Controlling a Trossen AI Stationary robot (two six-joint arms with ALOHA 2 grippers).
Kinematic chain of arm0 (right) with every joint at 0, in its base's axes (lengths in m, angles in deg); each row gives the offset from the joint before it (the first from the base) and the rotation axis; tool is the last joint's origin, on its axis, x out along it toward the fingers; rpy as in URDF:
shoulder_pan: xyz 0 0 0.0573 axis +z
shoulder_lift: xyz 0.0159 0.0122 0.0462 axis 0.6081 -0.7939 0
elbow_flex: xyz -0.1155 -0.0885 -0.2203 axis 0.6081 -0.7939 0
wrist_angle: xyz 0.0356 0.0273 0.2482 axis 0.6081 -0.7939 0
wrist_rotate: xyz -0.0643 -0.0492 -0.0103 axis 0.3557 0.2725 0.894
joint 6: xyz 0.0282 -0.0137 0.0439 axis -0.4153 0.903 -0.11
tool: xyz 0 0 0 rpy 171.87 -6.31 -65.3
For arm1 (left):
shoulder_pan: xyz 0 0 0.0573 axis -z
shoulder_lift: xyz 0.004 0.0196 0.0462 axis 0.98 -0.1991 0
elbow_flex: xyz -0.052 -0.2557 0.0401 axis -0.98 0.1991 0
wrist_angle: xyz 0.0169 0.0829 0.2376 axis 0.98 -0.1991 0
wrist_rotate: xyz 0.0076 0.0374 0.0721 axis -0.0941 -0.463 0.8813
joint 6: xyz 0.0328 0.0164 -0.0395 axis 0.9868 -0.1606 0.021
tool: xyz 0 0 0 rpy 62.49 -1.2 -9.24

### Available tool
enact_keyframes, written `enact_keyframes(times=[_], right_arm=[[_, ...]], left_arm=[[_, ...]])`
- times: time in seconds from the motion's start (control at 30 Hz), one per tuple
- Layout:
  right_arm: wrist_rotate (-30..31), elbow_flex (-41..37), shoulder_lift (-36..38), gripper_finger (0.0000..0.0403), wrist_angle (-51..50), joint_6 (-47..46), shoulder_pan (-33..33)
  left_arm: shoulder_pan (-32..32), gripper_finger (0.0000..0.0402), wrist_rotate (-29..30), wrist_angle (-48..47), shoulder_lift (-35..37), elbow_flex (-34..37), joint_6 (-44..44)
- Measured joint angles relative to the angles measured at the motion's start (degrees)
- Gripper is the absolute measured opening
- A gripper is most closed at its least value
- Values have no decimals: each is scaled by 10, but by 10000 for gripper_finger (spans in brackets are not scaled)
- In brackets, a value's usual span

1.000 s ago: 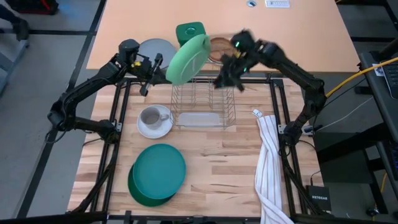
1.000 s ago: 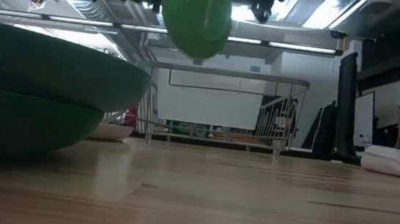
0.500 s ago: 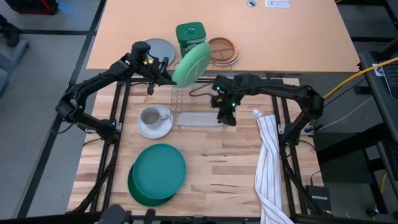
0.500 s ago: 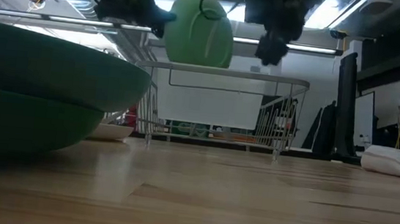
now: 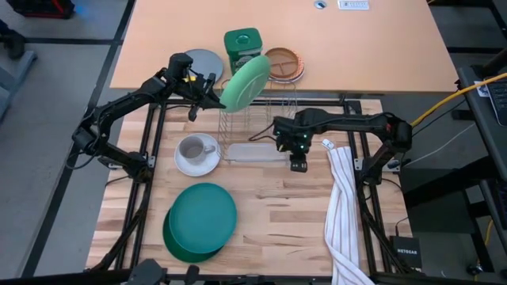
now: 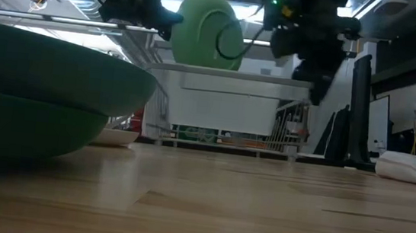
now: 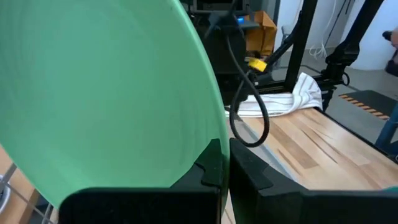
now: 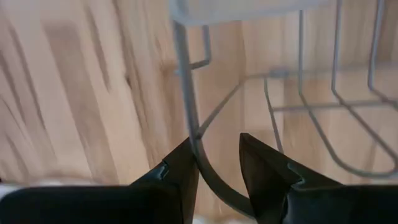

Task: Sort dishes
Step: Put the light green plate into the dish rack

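Observation:
My left gripper (image 5: 212,98) is shut on a light green plate (image 5: 245,79), held over the far left part of the wire dish rack (image 5: 257,131). My right gripper (image 5: 299,164) is low at the rack's near right corner, open, with a rack wire (image 8: 198,152) between its fingers. A small grey mug (image 5: 192,147) stands on a white saucer (image 5: 207,161) left of the rack. A teal plate (image 5: 203,216) lies on a dark green plate (image 5: 176,241) near the front edge. My left gripper pinches the light green plate's rim (image 7: 214,140) between its two fingers, one on each face. The fingers come about level from the table's left. The plate stands tilted on edge, lifted clear above the rack. My right gripper has the rack's corner wire beside one finger (image 8: 183,171); I cannot tell whether it touches.
A flat grey plate (image 5: 200,60), a green container (image 5: 242,43) and a brown orange-rimmed plate (image 5: 283,63) sit behind the rack. A striped white towel (image 5: 344,206) lies along the right side. Bare wood shows in front of the rack.
My right gripper has swung from above the rack's far side toward the near edge and down to the rack's near right corner. My left gripper has gone slightly right and down with the light green plate, which has tipped further on edge.

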Motion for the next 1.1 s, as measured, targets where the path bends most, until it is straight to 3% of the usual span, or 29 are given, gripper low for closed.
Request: enact_keyframes(times=[0.47, 0.8, 1.1], right_arm=[[169, -2, 0, 117, -205, 12, -1], [194, -3, 3, 117, -197, 42, 48], [194, -3, 3, 117, -197, 13, 97]], left_arm=[[1, 0, -16, -1, 0, 0, -9], [30, 0, -49, -6, -5, 0, -31], [32, 0, -50, 33, -77, 0, -16]])
